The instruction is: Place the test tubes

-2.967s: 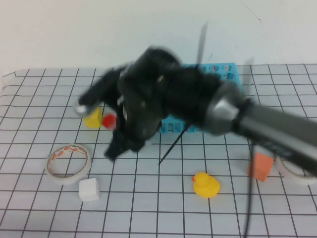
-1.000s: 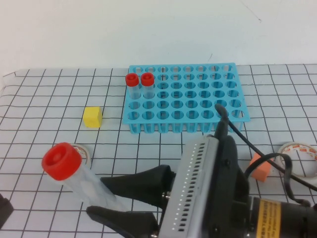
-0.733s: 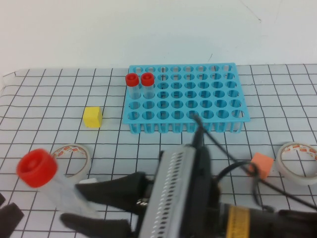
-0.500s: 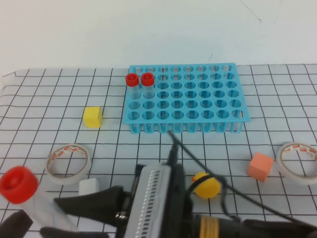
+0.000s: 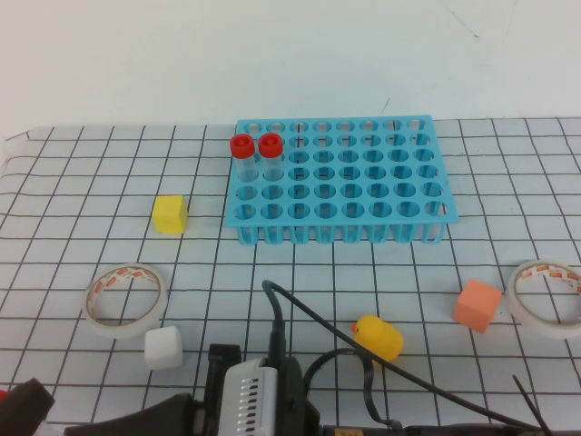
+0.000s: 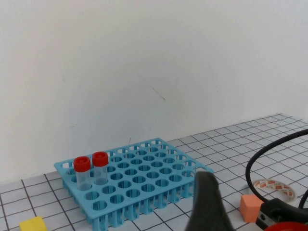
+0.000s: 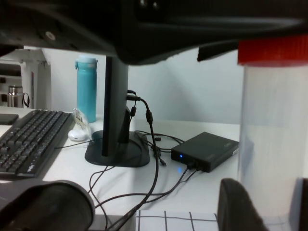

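A white sheet ruled with a black grid (image 5: 73, 182) covered the table, and a plain white wall (image 5: 272, 54) rose behind it. The right wrist view looked past the sheet's edge onto an office desk carrying a keyboard (image 7: 29, 139), a monitor foot (image 7: 115, 144), a teal bottle (image 7: 86, 89) and a small black box (image 7: 204, 151) with a blue light.

At the near left corner sat the left gripper (image 5: 25, 401); whether it was spread or closed could not be told. The test tube (image 7: 274, 134) was at that same corner, almost out of the high view. The right gripper (image 5: 109, 427) reached in along the near edge and pinched its lower end. Its long axis ran upright, parallel to the monitor's post, with the red cap (image 7: 272, 50) uppermost.

Further right lay a tape roll (image 5: 125, 300), a white cube (image 5: 163, 348) just beside it, and a yellow cube (image 5: 170, 214) farther back. The blue rack (image 5: 345, 232) stood mid-table toward the wall. The racked tubes (image 5: 242, 159) stood side by side near its back left corner, upright with caps up. Then came a yellow duck (image 5: 377, 338), an orange cube (image 5: 477, 305) and a second tape roll (image 5: 547, 292) at the right edge.
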You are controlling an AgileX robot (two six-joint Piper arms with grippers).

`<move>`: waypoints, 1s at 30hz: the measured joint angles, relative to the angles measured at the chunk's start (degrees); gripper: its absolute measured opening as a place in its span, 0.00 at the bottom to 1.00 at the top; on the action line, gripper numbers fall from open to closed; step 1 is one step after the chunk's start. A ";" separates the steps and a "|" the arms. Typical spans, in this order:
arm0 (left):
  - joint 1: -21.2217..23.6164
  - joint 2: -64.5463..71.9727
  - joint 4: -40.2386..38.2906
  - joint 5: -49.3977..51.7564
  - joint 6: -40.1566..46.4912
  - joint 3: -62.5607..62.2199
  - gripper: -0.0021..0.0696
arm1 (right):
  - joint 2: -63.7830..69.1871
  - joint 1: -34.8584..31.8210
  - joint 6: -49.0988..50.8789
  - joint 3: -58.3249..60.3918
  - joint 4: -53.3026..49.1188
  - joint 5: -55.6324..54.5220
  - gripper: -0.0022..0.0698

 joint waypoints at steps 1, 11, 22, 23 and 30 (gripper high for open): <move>0.00 0.00 -0.10 0.00 0.00 0.00 0.58 | 0.00 0.00 -0.09 0.00 0.00 -0.25 0.35; 0.00 0.00 -0.20 3.08 -0.23 0.00 0.56 | 0.00 0.00 -0.13 0.00 0.16 -3.29 0.35; -0.01 0.00 -0.57 3.91 -0.36 0.09 0.38 | 0.09 0.00 -0.36 0.00 0.42 -3.18 0.35; -0.01 0.00 -0.57 3.91 -0.36 0.09 0.38 | 0.09 0.00 -0.36 0.00 0.42 -3.18 0.35; -0.01 0.00 -0.66 3.46 -0.58 0.09 0.38 | 0.09 0.00 -0.36 0.00 0.66 -3.29 0.35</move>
